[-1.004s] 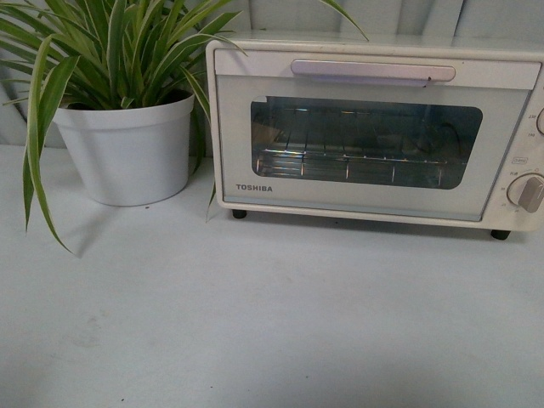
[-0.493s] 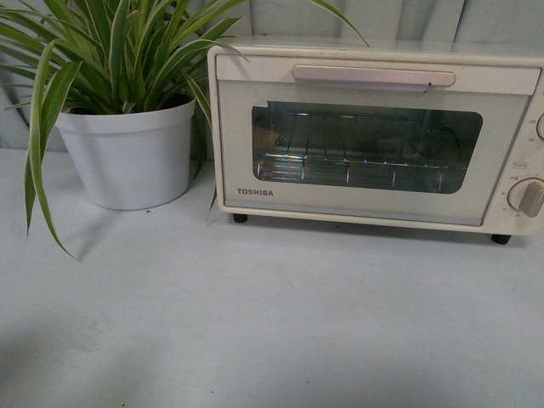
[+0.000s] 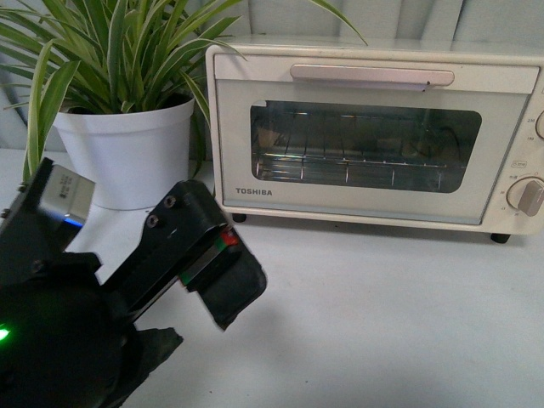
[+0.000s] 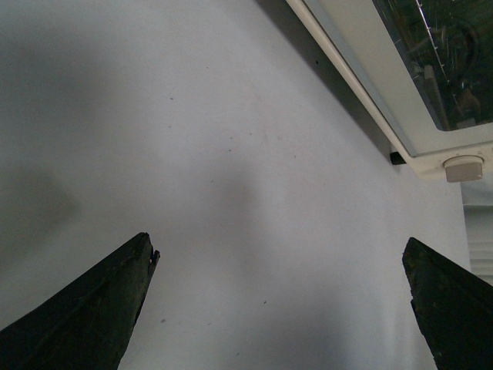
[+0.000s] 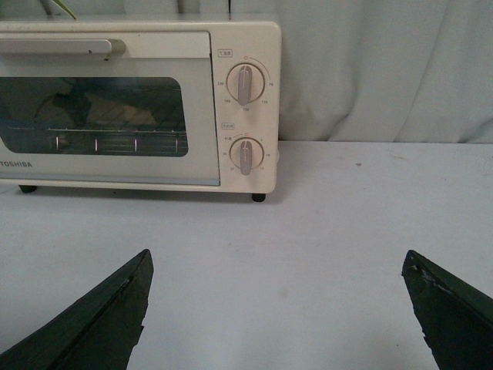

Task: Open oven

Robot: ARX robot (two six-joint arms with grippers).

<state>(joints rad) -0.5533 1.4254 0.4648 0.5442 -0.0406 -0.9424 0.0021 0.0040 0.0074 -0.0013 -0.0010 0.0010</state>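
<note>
The cream-white Toshiba oven (image 3: pixel 374 136) stands at the back of the white table with its glass door shut and its long pale bar handle (image 3: pixel 372 75) along the top of the door. A wire rack shows through the glass. My left gripper (image 3: pixel 144 242) is open and empty, low at the front left, short of the oven. In the left wrist view the left gripper (image 4: pixel 279 245) is above bare table, with the oven's lower edge (image 4: pixel 362 85) ahead. My right gripper (image 5: pixel 277 258) is open and empty, facing the oven (image 5: pixel 139 108) and its two knobs (image 5: pixel 245 83).
A white pot (image 3: pixel 127 153) with a long-leaved green plant stands just left of the oven, its leaves overhanging the oven's top left corner. A pale curtain (image 5: pixel 385 69) hangs behind the table. White tabletop (image 3: pixel 382 323) stretches in front of the oven.
My left arm has come into the front view from the lower left, where before only the table showed. The oven door stays shut.
</note>
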